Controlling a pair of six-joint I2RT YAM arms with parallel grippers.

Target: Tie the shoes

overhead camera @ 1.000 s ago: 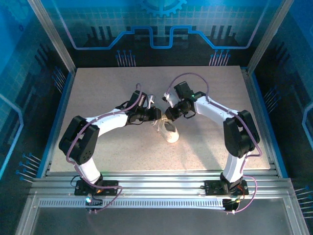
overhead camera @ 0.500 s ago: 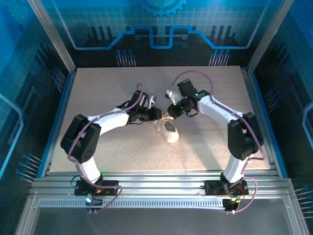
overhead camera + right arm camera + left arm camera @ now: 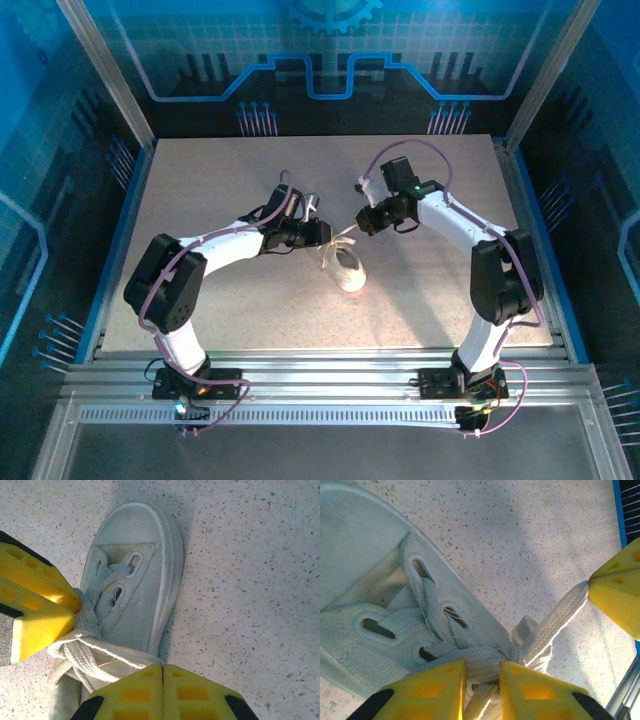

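The table (image 3: 220, 190) is a rectangular slab with a pale, speckled top — beige flecked with dark and reddish grains in the wrist views. It is edged in blue along its sides and meets silver rails at the near edge. One thing lies on it: a small white shoe (image 3: 347, 272), sole down and upright, a little nearer than the middle. Its toe points toward the far edge and its heel end toward the near edge. The laces (image 3: 343, 240) bunch into a knot at the near end of the eyelets — one strand runs taut to the right, above the surface. A soft shadow falls on the speckle beside the shoe.
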